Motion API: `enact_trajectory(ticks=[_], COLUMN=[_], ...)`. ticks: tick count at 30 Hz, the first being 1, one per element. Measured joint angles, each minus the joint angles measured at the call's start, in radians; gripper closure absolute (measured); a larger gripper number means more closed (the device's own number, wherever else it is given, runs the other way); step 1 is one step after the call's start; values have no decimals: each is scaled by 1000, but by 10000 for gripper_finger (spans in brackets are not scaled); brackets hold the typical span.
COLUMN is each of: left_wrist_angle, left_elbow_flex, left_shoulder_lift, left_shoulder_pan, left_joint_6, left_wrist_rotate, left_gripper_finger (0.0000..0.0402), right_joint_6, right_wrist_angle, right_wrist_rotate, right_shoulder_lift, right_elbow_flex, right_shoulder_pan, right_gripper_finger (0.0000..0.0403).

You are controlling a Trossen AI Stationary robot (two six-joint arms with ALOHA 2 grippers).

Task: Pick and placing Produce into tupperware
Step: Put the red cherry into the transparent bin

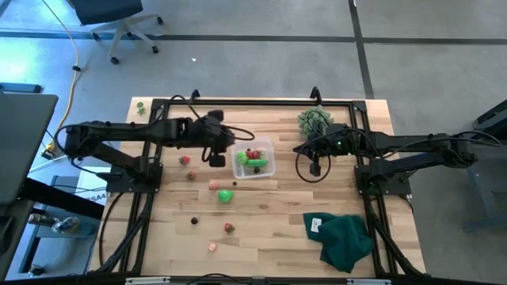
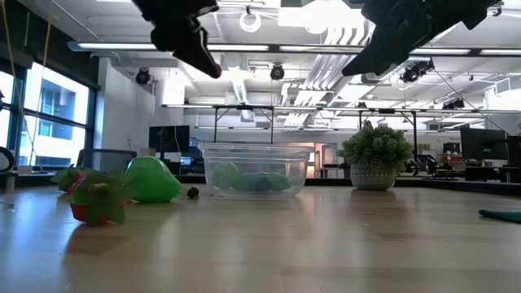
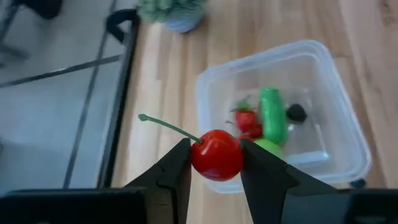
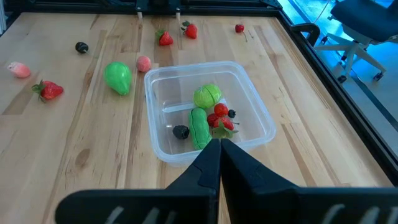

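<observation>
— What does the left end effector [image 3: 214,163] hold?
— A red cherry [image 3: 217,154] with a green stem, pinched between its fingers just beside the clear tupperware [image 1: 267,146].

— And inside the tupperware?
— A green elongated piece [image 4: 199,127], a green ball [image 4: 208,96], red berries [image 4: 220,116] and a dark bit [image 4: 180,131].

— The right end effector [image 4: 219,151]?
— Clenched and empty, above the tupperware's other side. More produce lies scattered on the table [image 1: 269,218], including a strawberry [image 4: 50,89].

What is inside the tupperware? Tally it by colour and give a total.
In the tupperware:
Green: 2 (ball, long piece)
Red: 3 (two round berries, strawberry)
Dark: 2 (larger bit, tiny bit)
Total: 7
Not counted: the cherry held in the left pincer.
</observation>
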Motion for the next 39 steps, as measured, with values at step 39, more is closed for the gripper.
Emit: enact_trajectory(ticks=[39], left_wrist_angle=[-14], left_elbow_flex=[162], left_shoulder_lift=[544], left_shoulder_pan=[0], left_joint_6=[75], left_wrist_rotate=[255], left_gripper_finger=[279], right_joint_6=[0], right_wrist_angle=[-25], right_wrist_rotate=[0], right_shoulder_lift=[0], right_elbow_flex=[0], right_shoulder_pan=[0], right_gripper_finger=[401])
